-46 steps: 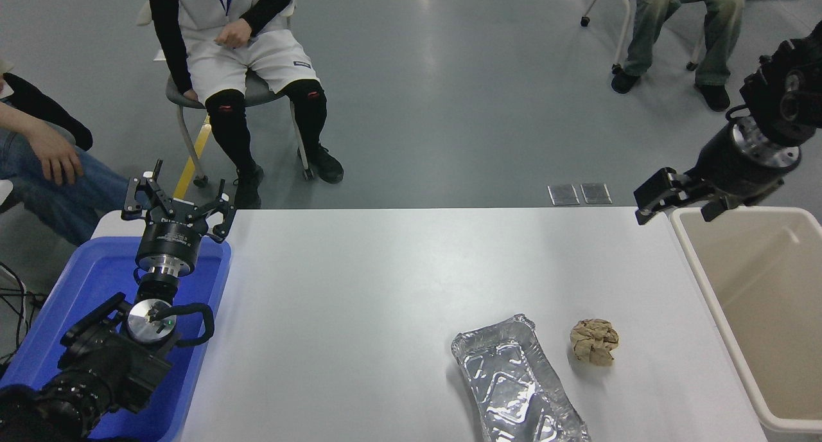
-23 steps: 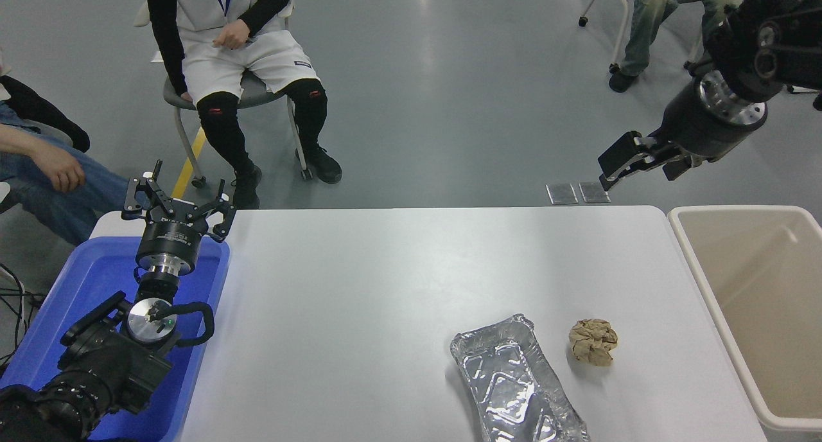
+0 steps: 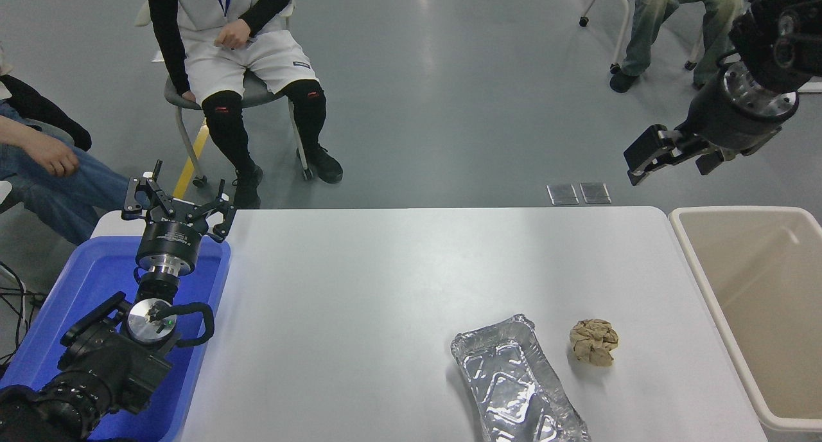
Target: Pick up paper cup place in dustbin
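white table (image 3: 385,288) bears a foil tray (image 3: 514,384) beside a crumpled paper ball (image 3: 594,342).

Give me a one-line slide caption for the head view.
Right hand raised beyond the table's far right corner near the beige dustbin; foil tray and crumpled paper ball on the table; no paper cup visible.

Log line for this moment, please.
right gripper: open, empty, raised beyond table's far edge | paper cup: not visible | dustbin: right of table | left gripper: parked, open

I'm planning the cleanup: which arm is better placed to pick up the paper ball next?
Right. Its tool hangs near the bin, on the paper ball's side; the left tool sits over the blue tub.
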